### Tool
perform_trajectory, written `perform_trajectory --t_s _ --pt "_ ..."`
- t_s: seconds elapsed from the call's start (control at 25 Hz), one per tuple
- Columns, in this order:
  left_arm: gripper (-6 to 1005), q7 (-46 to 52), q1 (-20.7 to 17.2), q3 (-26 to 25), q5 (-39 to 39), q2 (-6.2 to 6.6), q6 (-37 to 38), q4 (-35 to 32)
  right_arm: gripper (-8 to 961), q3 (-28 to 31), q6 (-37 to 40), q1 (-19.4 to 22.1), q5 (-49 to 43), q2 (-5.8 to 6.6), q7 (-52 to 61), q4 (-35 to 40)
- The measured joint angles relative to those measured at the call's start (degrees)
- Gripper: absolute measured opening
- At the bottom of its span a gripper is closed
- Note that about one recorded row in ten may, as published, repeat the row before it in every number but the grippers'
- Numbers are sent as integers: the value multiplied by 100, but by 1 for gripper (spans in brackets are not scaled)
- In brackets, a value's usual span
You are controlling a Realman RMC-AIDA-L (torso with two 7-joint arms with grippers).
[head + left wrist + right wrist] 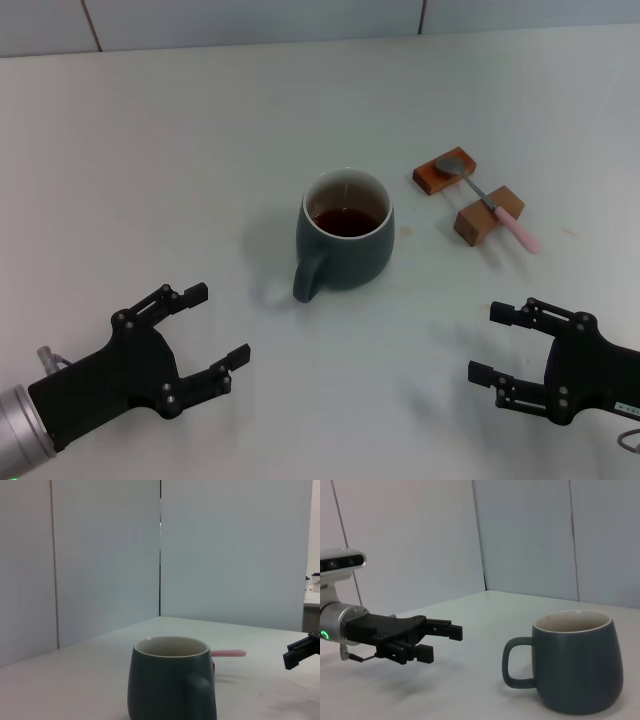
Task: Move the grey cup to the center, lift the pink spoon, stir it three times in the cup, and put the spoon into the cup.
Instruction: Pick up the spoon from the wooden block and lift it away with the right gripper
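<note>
Centrally on the white table (150, 150) stands the grey cup (345, 243), upright, with dark brown liquid inside and its loop handle pointing toward the robot and a little to its left. Beyond it to the right, well apart from the cup, lies the pink spoon (490, 203). Its long axis runs diagonally: the metal bowl is at the far end, resting on one brown block (441, 172), the neck crosses a second block (487, 215) nearer the robot, and the pink handle sticks out past that block, pointing toward the robot's right.

Both grippers hover low at the near edge, touching nothing. The left gripper (212, 326) is near the cup's handle side, its fingers spread wide and aimed toward the cup; the right wrist view shows the same black fingers apart, level with the cup. The right gripper (500, 344) sits on the near right, also spread, its fingers pointing toward the left, with the spoon farther away beyond it. In the left wrist view the pink handle shows just behind the cup's rim.
</note>
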State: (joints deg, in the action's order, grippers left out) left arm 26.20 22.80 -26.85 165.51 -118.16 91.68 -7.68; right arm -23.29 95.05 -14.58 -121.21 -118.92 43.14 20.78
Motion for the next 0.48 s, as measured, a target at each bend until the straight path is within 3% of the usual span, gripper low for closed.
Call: perform_trajectory --t_s 0.32,0.48 --pt "844 -2 -27 -4 -2 5 -9 13 763 18 -83 0 28 2 23 -152" --pt "844 -1 -29 -18 -2 5 -10 12 763 525 391 -1 69 47 684 -237"
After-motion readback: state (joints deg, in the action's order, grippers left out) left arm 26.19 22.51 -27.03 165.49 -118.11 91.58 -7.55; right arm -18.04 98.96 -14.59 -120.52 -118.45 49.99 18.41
